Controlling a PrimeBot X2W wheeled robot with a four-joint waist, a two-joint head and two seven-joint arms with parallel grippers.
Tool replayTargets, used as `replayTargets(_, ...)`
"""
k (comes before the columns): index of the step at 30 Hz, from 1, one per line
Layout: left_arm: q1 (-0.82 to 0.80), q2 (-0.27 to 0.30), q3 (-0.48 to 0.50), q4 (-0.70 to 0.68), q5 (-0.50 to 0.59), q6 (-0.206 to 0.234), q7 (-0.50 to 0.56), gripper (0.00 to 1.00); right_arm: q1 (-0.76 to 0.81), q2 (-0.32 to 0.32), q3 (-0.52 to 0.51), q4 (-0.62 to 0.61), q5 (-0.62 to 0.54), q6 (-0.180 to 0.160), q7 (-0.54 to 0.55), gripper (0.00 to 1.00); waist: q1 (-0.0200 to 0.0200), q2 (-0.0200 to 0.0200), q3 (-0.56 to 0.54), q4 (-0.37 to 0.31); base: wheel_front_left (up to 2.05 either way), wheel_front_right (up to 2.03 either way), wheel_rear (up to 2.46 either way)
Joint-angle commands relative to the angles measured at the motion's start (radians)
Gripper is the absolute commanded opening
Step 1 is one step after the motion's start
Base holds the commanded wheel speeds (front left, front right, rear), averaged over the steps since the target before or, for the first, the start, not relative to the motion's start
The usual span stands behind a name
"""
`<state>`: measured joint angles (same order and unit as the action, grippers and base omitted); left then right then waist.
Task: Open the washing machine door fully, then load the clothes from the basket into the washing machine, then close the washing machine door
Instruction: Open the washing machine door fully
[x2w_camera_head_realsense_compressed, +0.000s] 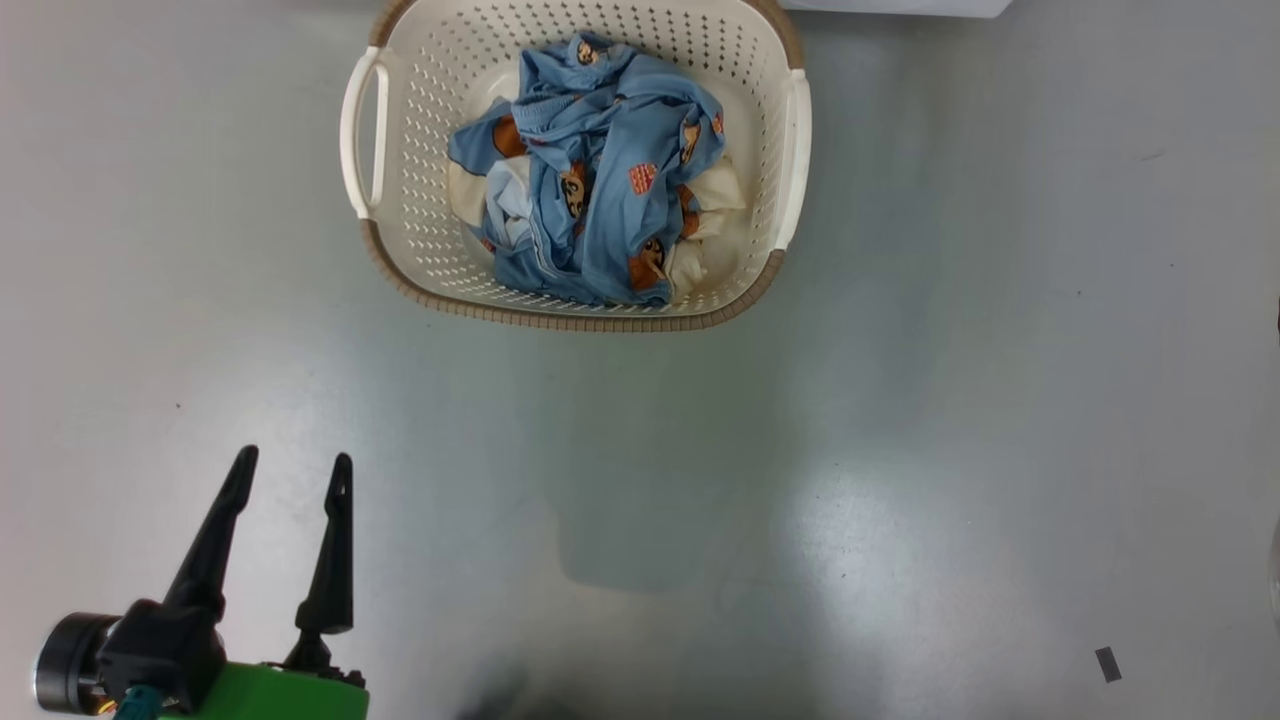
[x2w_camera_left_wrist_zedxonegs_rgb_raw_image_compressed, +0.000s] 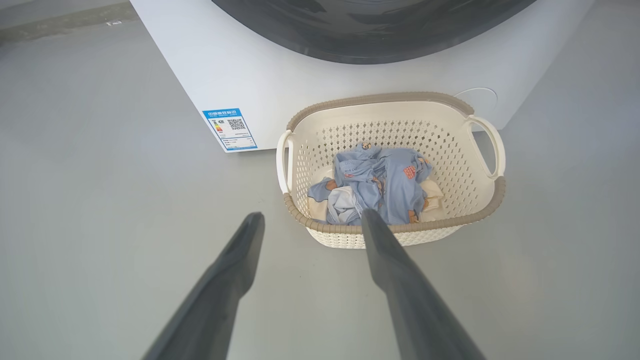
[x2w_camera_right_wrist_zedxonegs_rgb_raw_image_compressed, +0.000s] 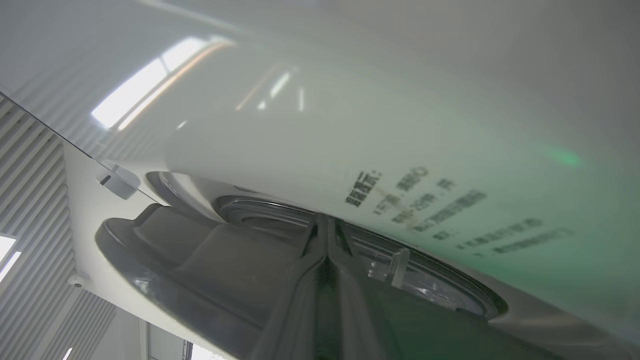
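Observation:
The cream basket (x2w_camera_head_realsense_compressed: 580, 320) with its brown rim stands on the grey floor, holding the blue printed and cream clothes (x2w_camera_head_realsense_compressed: 600, 170). My left gripper (x2w_camera_head_realsense_compressed: 294, 458) hangs open and empty at the lower left, well short of the basket. In the left wrist view its fingers (x2w_camera_left_wrist_zedxonegs_rgb_raw_image_compressed: 312, 215) point at the basket (x2w_camera_left_wrist_zedxonegs_rgb_raw_image_compressed: 380, 97) and clothes (x2w_camera_left_wrist_zedxonegs_rgb_raw_image_compressed: 380, 185). Behind them stands the white washing machine (x2w_camera_left_wrist_zedxonegs_rgb_raw_image_compressed: 250, 65) with the dark door (x2w_camera_left_wrist_zedxonegs_rgb_raw_image_compressed: 375, 30). My right gripper (x2w_camera_right_wrist_zedxonegs_rgb_raw_image_compressed: 327, 222) is shut, tips against the door's dark ring (x2w_camera_right_wrist_zedxonegs_rgb_raw_image_compressed: 200, 260) below the bulging glass (x2w_camera_right_wrist_zedxonegs_rgb_raw_image_compressed: 350, 140).
A blue label (x2w_camera_left_wrist_zedxonegs_rgb_raw_image_compressed: 230, 129) and a round white cap (x2w_camera_left_wrist_zedxonegs_rgb_raw_image_compressed: 477, 97) sit low on the machine's front. Open grey floor lies between my left gripper and the basket. A small dark mark (x2w_camera_head_realsense_compressed: 1107, 663) is on the floor at the lower right.

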<state>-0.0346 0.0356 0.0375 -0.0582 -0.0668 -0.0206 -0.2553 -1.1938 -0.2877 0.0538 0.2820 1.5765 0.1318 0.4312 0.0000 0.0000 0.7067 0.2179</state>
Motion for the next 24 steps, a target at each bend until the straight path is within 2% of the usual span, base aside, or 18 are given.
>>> replayTargets(1,0.032,0.015,0.029,-0.022,-0.006,0.011,-0.006,1.00,-0.012,0.024,0.011,-0.020,-0.007,-0.001,0.006,0.00,0.0000,0.0000,0.007,0.002,0.00,0.00,0.00)
replayTargets(18,0.028,0.015,0.016,-0.005,-0.025,0.038,-0.006,1.00,-0.039,0.027,0.062,-0.040,-0.005,-0.001,0.072,0.00,0.0000,0.0000,0.021,0.006,0.00,0.00,0.00)
replayTargets(24,0.033,0.015,0.008,-0.006,-0.031,0.064,-0.006,1.00,-0.024,0.027,0.086,-0.048,-0.007,-0.001,0.102,0.00,0.0000,0.0000,0.013,-0.007,0.00,0.00,0.00)
